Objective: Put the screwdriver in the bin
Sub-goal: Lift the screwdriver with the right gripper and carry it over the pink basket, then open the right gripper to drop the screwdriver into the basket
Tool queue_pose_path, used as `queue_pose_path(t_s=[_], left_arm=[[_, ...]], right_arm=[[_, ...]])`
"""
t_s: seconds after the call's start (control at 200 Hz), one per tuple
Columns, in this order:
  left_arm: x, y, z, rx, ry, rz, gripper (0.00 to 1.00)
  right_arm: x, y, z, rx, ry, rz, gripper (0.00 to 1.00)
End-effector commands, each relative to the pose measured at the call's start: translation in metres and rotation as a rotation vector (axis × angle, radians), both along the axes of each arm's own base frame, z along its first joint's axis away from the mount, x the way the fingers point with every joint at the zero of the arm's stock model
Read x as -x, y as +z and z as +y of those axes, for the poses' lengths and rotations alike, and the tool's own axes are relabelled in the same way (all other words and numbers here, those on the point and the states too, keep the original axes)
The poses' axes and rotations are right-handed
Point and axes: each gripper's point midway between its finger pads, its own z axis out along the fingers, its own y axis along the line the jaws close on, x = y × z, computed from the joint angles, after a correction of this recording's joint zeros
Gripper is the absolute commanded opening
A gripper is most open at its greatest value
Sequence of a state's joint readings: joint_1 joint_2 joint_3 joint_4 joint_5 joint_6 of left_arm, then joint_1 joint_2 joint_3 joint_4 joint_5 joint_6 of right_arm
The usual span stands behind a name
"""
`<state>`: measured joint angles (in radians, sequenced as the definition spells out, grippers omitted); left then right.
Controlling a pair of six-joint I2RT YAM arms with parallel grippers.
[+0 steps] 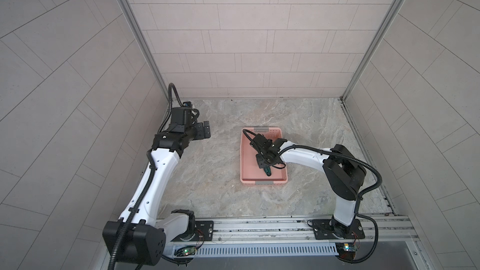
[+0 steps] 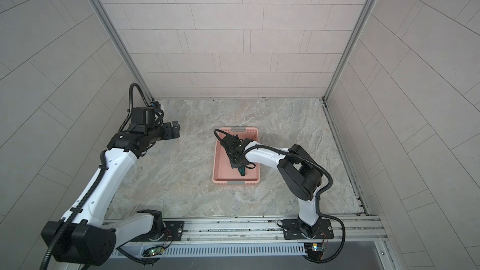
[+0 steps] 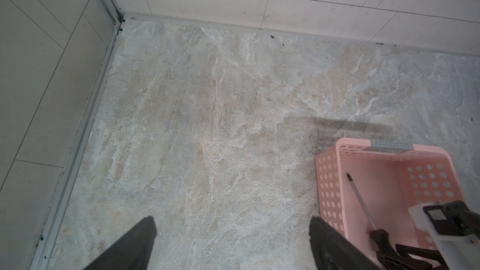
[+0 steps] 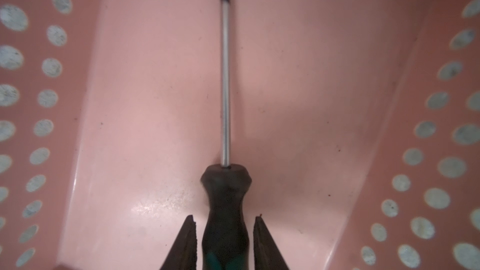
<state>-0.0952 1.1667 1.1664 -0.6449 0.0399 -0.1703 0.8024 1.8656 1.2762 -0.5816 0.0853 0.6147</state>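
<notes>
The screwdriver (image 4: 225, 193) lies inside the salmon-pink bin (image 4: 145, 125), its thin shaft pointing toward the perforated far end wall. In both top views only its green handle end (image 1: 267, 172) (image 2: 242, 172) shows below the right wrist. My right gripper (image 4: 225, 216) reaches down into the bin (image 1: 248, 162) (image 2: 220, 163) and straddles the black handle. Its jaws stand slightly open, with a narrow gap on each side of the handle. My left gripper (image 1: 206, 131) (image 3: 232, 223) hovers wide open over bare floor, left of the bin (image 3: 330, 190), holding nothing. The shaft (image 3: 361, 198) also shows in the left wrist view.
The bin stands on a marbled stone floor (image 1: 207, 177) enclosed by tiled walls at the back and both sides. An aluminium rail (image 1: 259, 225) carrying both arm bases runs along the front edge. The right arm (image 1: 304, 155) crosses the bin's right wall.
</notes>
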Motion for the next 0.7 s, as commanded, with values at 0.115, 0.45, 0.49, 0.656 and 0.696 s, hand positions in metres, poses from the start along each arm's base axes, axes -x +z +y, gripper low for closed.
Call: queue_pose_path(t_s=[0.115,0.45,0.49,0.656,0.696], left_arm=[[0.005,0.0,0.001,-0.017,-0.002,0.001,0.98],[0.008,0.008,0.001,-0.016,-0.007,-0.048,1.0],[0.009,0.008,0.001,-0.019,-0.01,-0.054,1.0],[0.009,0.013,0.003,-0.034,-0.019,-0.102,1.0],[0.009,0.014,0.001,-0.034,-0.027,-0.119,1.0]], right_arm=[[-0.01,0.017,-0.003,0.029,0.0,-0.052,0.35],[-0.023,0.117,-0.015,-0.016,0.055,-0.211,0.44],[-0.025,0.129,-0.016,-0.045,0.066,-0.226,0.45],[-0.035,0.173,-0.054,-0.106,0.016,-0.309,0.55],[-0.037,0.182,-0.068,-0.104,-0.008,-0.334,0.59]])
